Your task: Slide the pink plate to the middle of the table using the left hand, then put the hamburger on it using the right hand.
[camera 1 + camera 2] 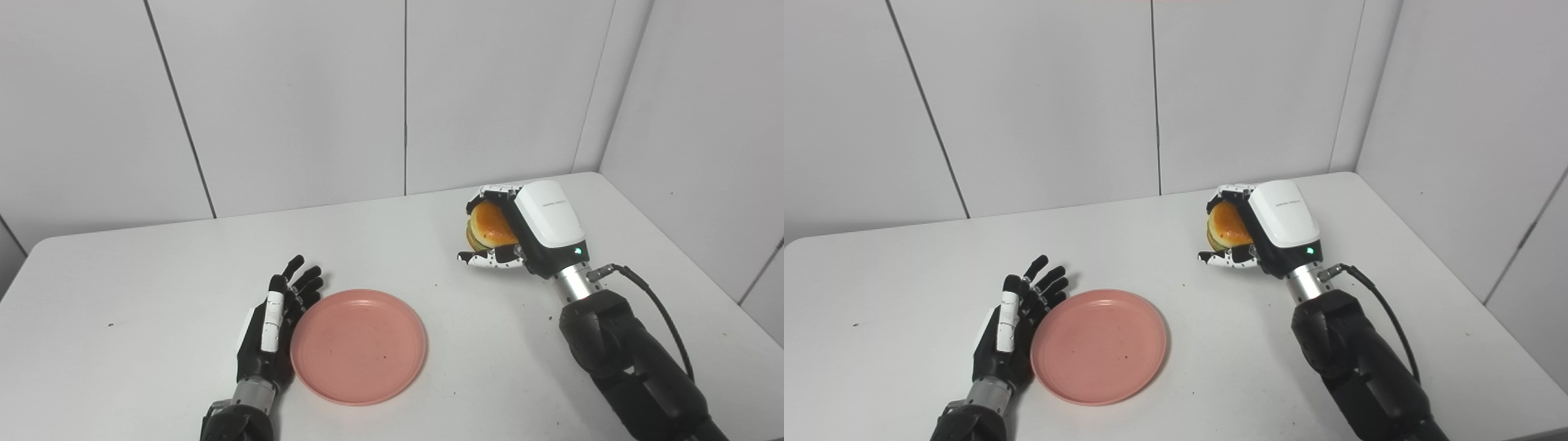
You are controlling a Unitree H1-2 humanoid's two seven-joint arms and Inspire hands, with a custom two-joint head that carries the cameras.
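The pink plate (358, 346) lies flat on the white table (153, 275), near the front middle. My left hand (275, 321) is open, fingers straight and apart, resting edge-on against the plate's left rim. My right hand (527, 229) is shut on the hamburger (488, 225), an orange bun with green filling, and holds it to the right of and behind the plate, just above the table. The same scene shows in the right eye view, with the plate (1099, 346), left hand (1013, 321), right hand (1268, 229) and hamburger (1226, 225).
White wall panels stand behind the table and along its right side. The table's right edge (704, 269) runs close to my right arm. A black cable (655, 303) loops off my right wrist.
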